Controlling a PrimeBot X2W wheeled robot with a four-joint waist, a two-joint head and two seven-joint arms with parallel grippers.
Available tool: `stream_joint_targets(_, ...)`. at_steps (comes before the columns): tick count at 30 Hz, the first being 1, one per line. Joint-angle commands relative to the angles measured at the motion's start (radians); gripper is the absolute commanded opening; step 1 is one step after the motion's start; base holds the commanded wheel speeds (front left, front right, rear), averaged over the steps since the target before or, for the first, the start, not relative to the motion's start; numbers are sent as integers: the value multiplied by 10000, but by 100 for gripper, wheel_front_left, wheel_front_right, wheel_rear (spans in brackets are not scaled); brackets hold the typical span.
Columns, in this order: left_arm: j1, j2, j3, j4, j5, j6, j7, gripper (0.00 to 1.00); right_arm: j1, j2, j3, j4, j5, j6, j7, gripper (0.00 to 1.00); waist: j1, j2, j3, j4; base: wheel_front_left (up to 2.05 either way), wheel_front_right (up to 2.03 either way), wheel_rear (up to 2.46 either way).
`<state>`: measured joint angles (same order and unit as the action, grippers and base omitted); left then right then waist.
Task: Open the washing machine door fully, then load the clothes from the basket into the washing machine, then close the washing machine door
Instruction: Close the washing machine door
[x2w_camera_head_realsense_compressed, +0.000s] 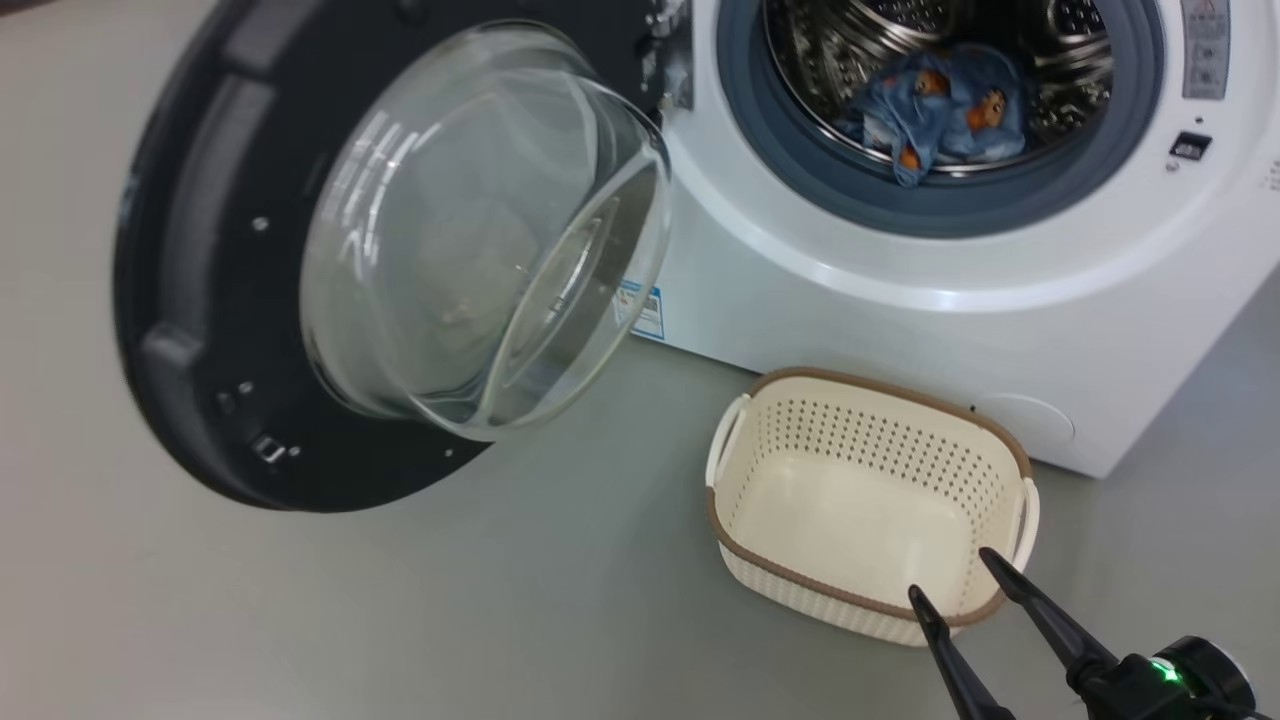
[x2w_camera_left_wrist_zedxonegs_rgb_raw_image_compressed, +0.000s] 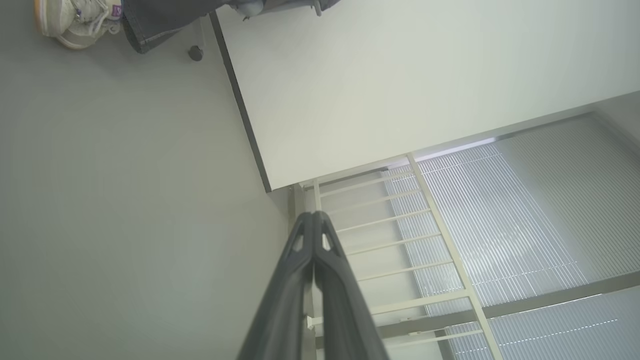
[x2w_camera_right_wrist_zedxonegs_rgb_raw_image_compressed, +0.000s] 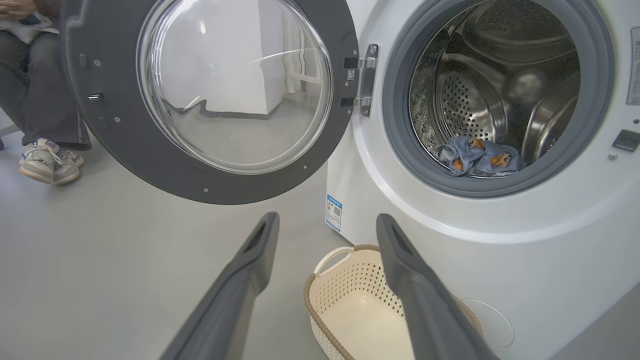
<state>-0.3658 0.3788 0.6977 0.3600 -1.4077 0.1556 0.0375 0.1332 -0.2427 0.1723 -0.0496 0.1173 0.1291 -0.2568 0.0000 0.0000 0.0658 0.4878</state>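
Note:
The washing machine (x2w_camera_head_realsense_compressed: 900, 300) (x2w_camera_right_wrist_zedxonegs_rgb_raw_image_compressed: 525, 260) stands with its black door (x2w_camera_head_realsense_compressed: 190, 300) (x2w_camera_right_wrist_zedxonegs_rgb_raw_image_compressed: 150, 165) swung wide to the left, glass bowl bulging outward. Light blue clothes with orange prints (x2w_camera_head_realsense_compressed: 940, 110) (x2w_camera_right_wrist_zedxonegs_rgb_raw_image_compressed: 480, 157) lie in the steel drum. The cream basket (x2w_camera_head_realsense_compressed: 870, 420) (x2w_camera_right_wrist_zedxonegs_rgb_raw_image_compressed: 325, 295) sits on the floor in front of the machine with nothing in it. My right gripper (x2w_camera_head_realsense_compressed: 950, 575) (x2w_camera_right_wrist_zedxonegs_rgb_raw_image_compressed: 327, 222) hovers open over the basket's near rim, holding nothing. My left gripper (x2w_camera_left_wrist_zedxonegs_rgb_raw_image_compressed: 314, 215) is shut on nothing, pointing at a wall and window.
A seated person's leg and a pale sneaker (x2w_camera_right_wrist_zedxonegs_rgb_raw_image_compressed: 47, 162) (x2w_camera_left_wrist_zedxonegs_rgb_raw_image_compressed: 75, 22) are on the grey floor left of the open door. A blue label sticker (x2w_camera_head_realsense_compressed: 640, 310) (x2w_camera_right_wrist_zedxonegs_rgb_raw_image_compressed: 334, 212) marks the machine's lower left front. A white wall panel (x2w_camera_left_wrist_zedxonegs_rgb_raw_image_compressed: 400, 75) faces the left wrist.

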Motion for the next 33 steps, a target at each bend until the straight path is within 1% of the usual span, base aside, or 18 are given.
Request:
stream_joint_targets(1, -646, 663, -42, -152, -149, 188, 346, 0, -135, -292, 141, -300, 80, 16, -49, 100, 0, 0, 299, -300, 0, 0, 0)
stream_joint_targets(5, -1189, 807, -358, -132, -308, 540, 796, 0, -180, -505, 148, -350, 152, 16, -49, 100, 0, 0, 528, -605, 0, 0, 0)
stream_joint_targets(8, -1590, 722, -462, -121, -525, 744, 989, 0, -183, -650, 116, -369, 201, 16, -49, 100, 0, 0, 661, -797, 0, 0, 0)
stream_joint_targets(13, -1783, 688, -740, -100, -632, 915, 1387, 0, -190, -796, 71, -364, 251, 16, -49, 100, 0, 0, 766, -1057, 0, 0, 0)
stream_joint_targets(17, -1870, 561, -869, -220, -942, 849, 1896, 0, -253, -910, 22, -386, 317, 16, -49, 100, 0, 0, 913, -1293, 0, 0, 0)
stream_joint_targets(21, -1848, 392, -959, -295, -1115, 853, 2180, 0, -287, -990, -47, -419, 364, 16, -49, 100, 0, 0, 1042, -1415, 0, 0, 0)
stream_joint_targets(33, -1540, -127, -1591, -440, -1221, 714, 2926, 0, -326, -1181, -154, -484, 432, 16, -49, 100, 0, 0, 1291, -1397, 0, 0, 0)
